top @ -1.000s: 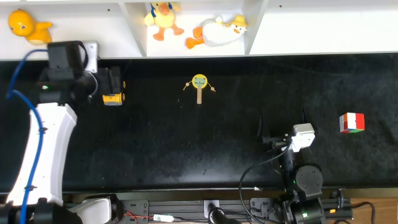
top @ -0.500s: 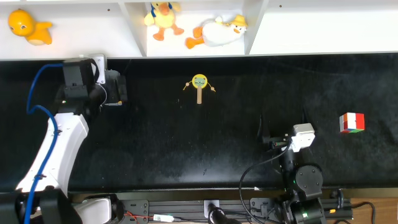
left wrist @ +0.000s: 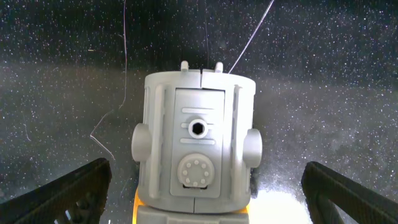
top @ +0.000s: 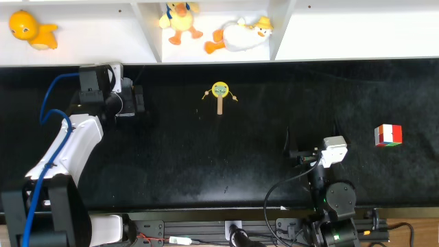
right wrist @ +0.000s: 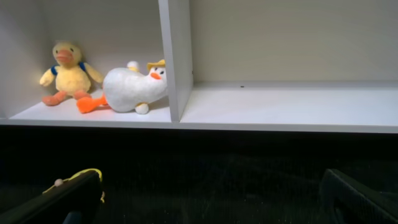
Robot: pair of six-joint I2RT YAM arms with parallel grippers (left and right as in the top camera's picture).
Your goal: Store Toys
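Left wrist view shows the grey robot toy (left wrist: 198,149) on the black tabletop (left wrist: 323,93), between the fingers (left wrist: 68,193) of the left gripper (left wrist: 205,171), which are spread wide and clear of it. The right gripper (right wrist: 211,190), fingers also apart, faces the white shelf (right wrist: 280,106) holding a yellow duck plush (right wrist: 65,71) and a white duck plush (right wrist: 134,90)

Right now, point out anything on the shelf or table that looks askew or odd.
The white plush duck lies tipped on its side in the middle shelf compartment, beside the upright yellow duck. Nothing looks damaged or spilled.
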